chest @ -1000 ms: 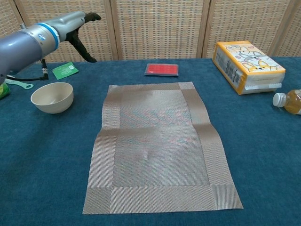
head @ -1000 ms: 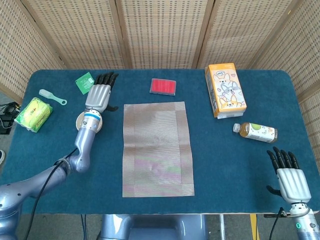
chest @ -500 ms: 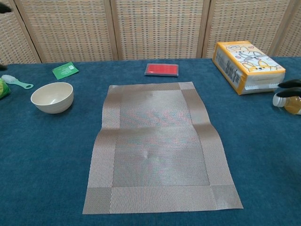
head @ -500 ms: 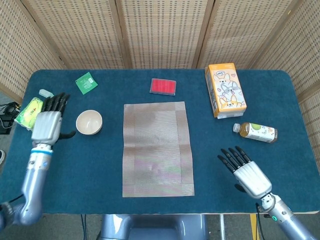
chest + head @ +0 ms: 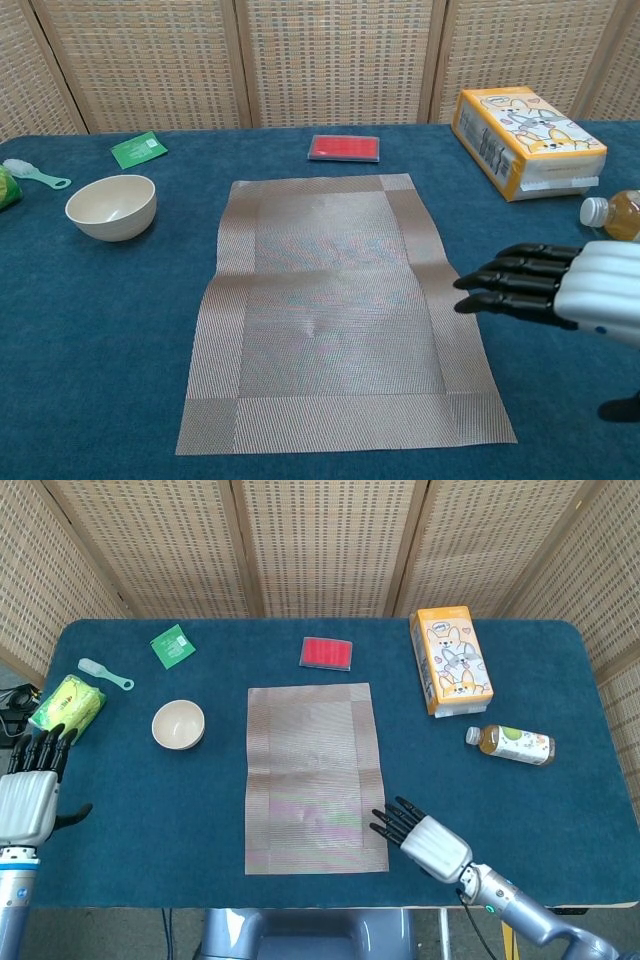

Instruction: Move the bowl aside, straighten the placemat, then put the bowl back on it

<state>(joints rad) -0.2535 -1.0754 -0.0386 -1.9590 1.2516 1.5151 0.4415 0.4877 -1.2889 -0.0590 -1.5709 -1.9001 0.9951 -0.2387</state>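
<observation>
Cream bowl (image 5: 178, 724) sits left of the woven placemat (image 5: 315, 778). Right hand (image 5: 424, 840), fingers extended and empty, reaches the placemat's right edge; left hand (image 5: 29, 794) hovers open, empty.

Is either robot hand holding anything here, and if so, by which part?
Nothing is held. The left robot hand and the right robot hand are both empty with fingers extended; the bowl sits alone on the table.

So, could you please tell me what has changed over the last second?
The left hand pulled back from above the bowl to the table's near-left edge. The right hand swept in to the placemat's near-right corner. Both hold nothing; bowl and placemat stayed put.
</observation>
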